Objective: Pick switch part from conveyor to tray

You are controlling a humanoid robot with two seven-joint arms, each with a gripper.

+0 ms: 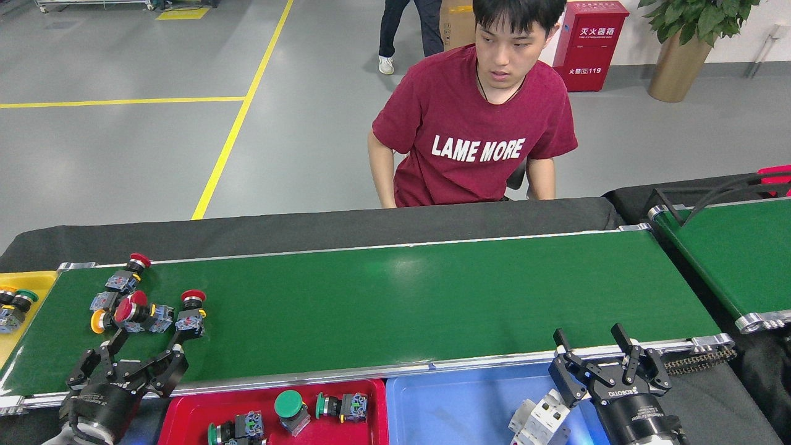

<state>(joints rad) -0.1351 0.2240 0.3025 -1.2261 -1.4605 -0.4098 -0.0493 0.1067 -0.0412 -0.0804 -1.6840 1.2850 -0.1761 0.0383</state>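
Cluster of switch parts point(139, 303) w/ red and yellow caps on far-left of conveyor point(395, 303). Left tool point(147, 346) just near of cluster, spread wide, holding nothing. Red tray point(185, 414) near edge, w/ green-capped switches point(290, 408). Right tool point(593, 349) spread, over blue tray point(457, 408).

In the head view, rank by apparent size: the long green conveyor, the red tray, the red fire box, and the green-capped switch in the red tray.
1. conveyor
2. red tray, partly cut off
3. fire box, far away, so unsure against the tray
4. green-capped switch
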